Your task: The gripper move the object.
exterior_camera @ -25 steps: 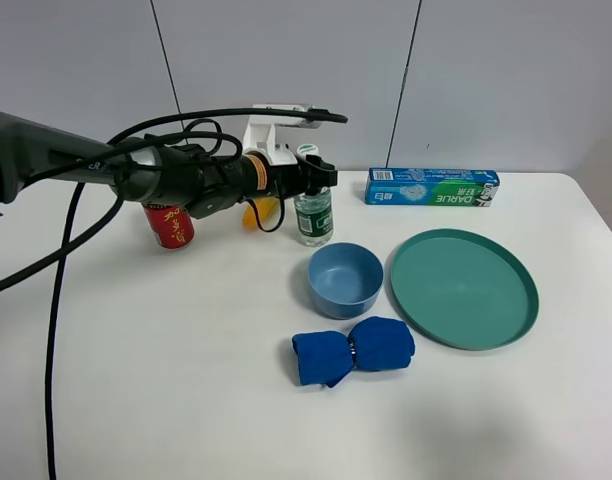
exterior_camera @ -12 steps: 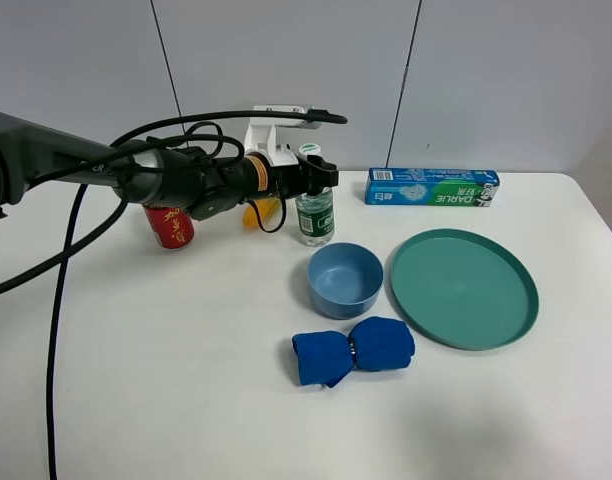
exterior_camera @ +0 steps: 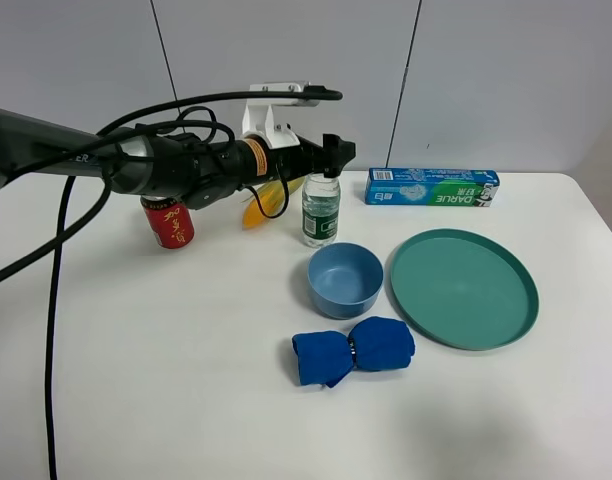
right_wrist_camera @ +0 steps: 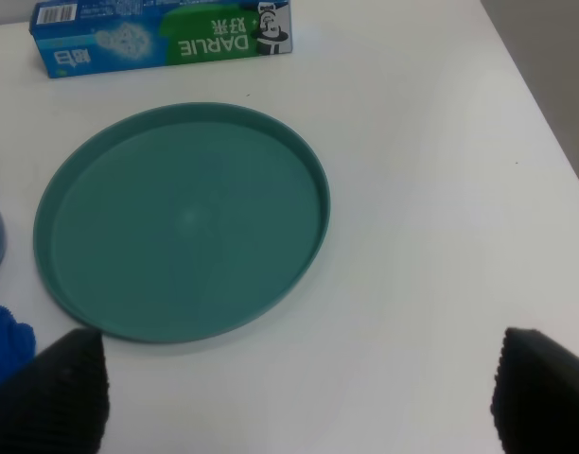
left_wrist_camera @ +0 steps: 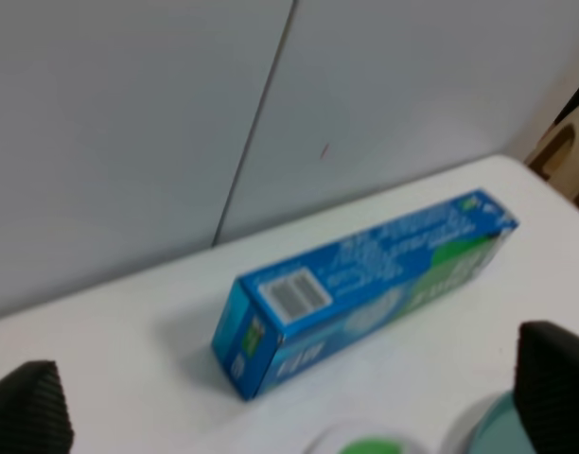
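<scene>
The clear water bottle (exterior_camera: pixel 320 210) with a green label stands upright on the white table (exterior_camera: pixel 166 330), just behind the blue bowl (exterior_camera: pixel 345 279). My left gripper (exterior_camera: pixel 335 155) hovers right above the bottle's top, open and holding nothing. In the left wrist view its two black fingertips (left_wrist_camera: pixel 25 409) stand wide apart around the left gripper's gap (left_wrist_camera: pixel 289 402), and the bottle's cap (left_wrist_camera: pixel 360 443) shows at the frame's edge. My right gripper (right_wrist_camera: pixel 299 388) is open and empty above the table beside the green plate (right_wrist_camera: pixel 185 218); it does not show in the exterior view.
A red soda can (exterior_camera: pixel 170 221) stands left of the bottle, behind the left arm. A blue toothpaste box (exterior_camera: pixel 432 187) lies at the back. A green plate (exterior_camera: pixel 463 287) sits right of the bowl. A blue cloth (exterior_camera: pixel 352 350) lies in front of the bowl. An orange object (exterior_camera: pixel 256 211) lies behind the arm.
My left gripper has opened and risen up and slightly right. The bottle now stands a little right of where it was.
</scene>
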Controlling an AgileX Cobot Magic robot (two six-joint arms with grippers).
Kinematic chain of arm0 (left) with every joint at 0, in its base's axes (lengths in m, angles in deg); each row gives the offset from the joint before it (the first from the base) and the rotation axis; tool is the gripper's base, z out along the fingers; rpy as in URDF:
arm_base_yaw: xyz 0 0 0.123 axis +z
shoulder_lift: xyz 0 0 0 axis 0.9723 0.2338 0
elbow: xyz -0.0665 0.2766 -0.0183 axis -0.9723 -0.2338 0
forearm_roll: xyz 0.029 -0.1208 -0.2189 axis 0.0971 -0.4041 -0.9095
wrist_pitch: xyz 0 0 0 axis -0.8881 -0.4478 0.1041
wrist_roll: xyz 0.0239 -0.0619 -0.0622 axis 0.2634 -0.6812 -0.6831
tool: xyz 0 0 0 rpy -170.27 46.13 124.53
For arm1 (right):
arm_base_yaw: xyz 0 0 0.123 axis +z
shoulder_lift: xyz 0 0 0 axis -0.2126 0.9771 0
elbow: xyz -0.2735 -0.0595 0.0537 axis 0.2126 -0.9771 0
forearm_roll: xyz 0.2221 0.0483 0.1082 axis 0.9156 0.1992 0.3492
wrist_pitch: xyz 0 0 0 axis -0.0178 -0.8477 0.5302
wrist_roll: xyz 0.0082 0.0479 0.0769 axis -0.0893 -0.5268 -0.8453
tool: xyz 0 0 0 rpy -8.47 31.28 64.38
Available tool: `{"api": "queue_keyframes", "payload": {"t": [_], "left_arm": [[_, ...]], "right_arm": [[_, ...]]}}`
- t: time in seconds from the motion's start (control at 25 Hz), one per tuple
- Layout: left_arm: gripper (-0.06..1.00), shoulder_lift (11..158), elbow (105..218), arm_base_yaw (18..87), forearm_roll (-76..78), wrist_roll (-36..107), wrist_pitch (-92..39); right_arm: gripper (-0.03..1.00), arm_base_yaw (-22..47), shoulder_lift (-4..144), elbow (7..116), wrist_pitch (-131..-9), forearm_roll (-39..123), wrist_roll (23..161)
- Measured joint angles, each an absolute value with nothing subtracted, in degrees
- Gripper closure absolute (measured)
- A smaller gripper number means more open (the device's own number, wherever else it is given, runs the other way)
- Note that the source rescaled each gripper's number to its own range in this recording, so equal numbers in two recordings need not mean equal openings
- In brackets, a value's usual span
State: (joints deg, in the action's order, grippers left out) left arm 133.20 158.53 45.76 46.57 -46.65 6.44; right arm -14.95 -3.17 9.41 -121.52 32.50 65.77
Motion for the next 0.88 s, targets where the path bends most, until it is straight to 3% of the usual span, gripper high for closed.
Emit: {"api": "queue_keyframes", "payload": {"t": [0.2, 0.6, 0.88], "left_arm": [[-0.05, 129.7, 158.5, 45.8, 46.6, -43.7, 6.2], [-0.06, 118.6, 158.5, 45.8, 36.8, -14.1, -1.2], [-0.06, 110.1, 158.5, 49.9, 33.3, -7.3, -11.9]], "right_arm": [[-0.03, -14.9, -3.2, 9.4, -121.5, 32.5, 65.8], [-0.03, -14.9, -3.2, 9.4, -121.5, 32.5, 65.8], [-0.03, -14.9, -3.2, 9.4, -121.5, 32.5, 65.8]]}}
